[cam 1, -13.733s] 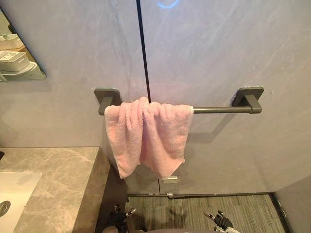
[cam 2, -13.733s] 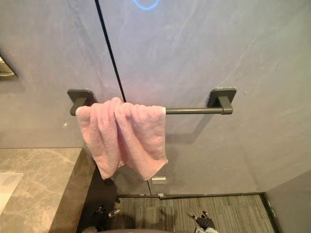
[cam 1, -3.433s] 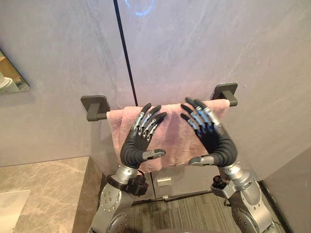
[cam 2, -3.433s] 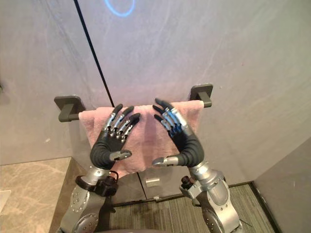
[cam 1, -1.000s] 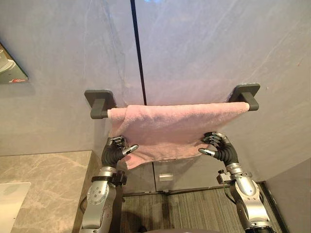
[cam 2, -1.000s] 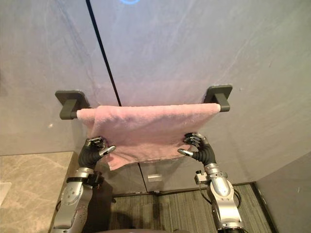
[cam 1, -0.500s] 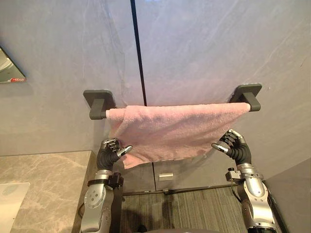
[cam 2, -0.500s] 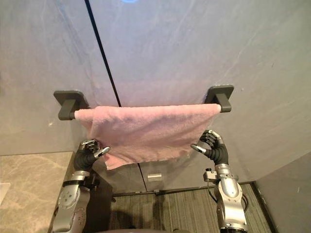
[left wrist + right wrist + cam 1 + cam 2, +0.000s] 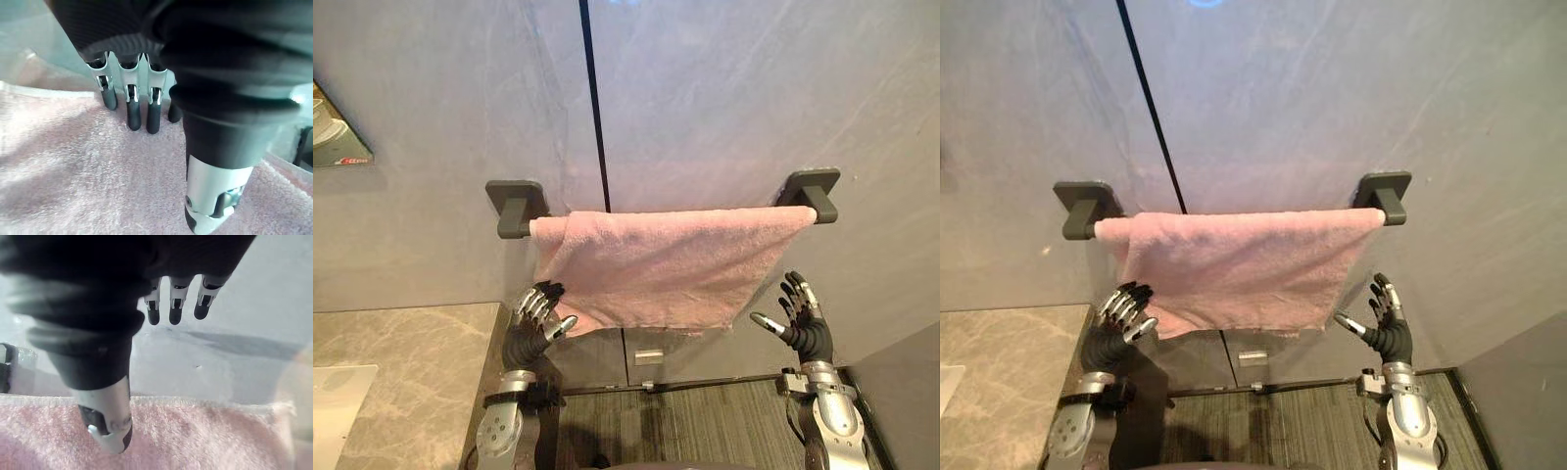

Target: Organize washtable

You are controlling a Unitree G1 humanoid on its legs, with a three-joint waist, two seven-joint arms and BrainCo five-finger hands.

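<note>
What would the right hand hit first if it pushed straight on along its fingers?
Probably the grey wall: the right hand is open and its fingers aim past the pink towel, though depth is unclear.

1. A bathroom.
2. A pink towel [image 9: 675, 269] hangs spread over a wall-mounted towel rail [image 9: 811, 188].
3. A marble-look counter [image 9: 421, 367] holds a white basin [image 9: 331, 411].
4. A mirror [image 9: 337, 132] edges the grey wall [image 9: 734, 88].
</note>
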